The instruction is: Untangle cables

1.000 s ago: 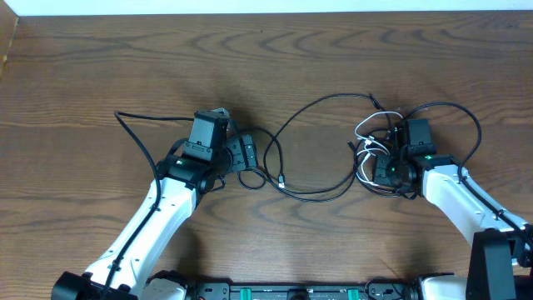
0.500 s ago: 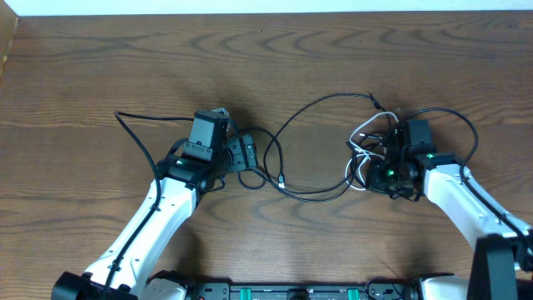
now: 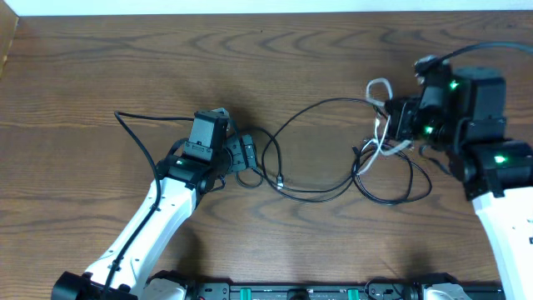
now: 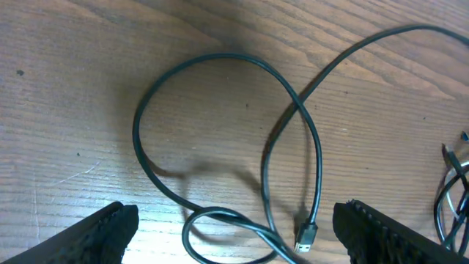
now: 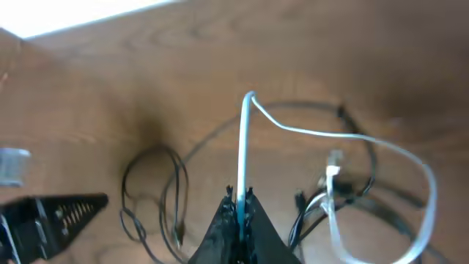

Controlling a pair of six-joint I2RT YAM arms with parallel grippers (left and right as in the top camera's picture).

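right end effector (image 5: 239, 199) clamped shut on the white cable (image 5: 241, 143), holding it above the right of the desk (image 3: 100, 67), apparently not yet free of the black cables (image 4: 220, 56) lying mid-desk; left end effector (image 3: 241, 152) wide apart, empty; task looks early.

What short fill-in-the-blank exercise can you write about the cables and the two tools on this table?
1. The thin cable pinched in the shut right tool is ____ in colour.
2. The jaws of the left tool stand ____ above a thin black cable loop.
3. That black cable's small plug end lies on the brown ____ table.
Missing words: white; open; wooden.
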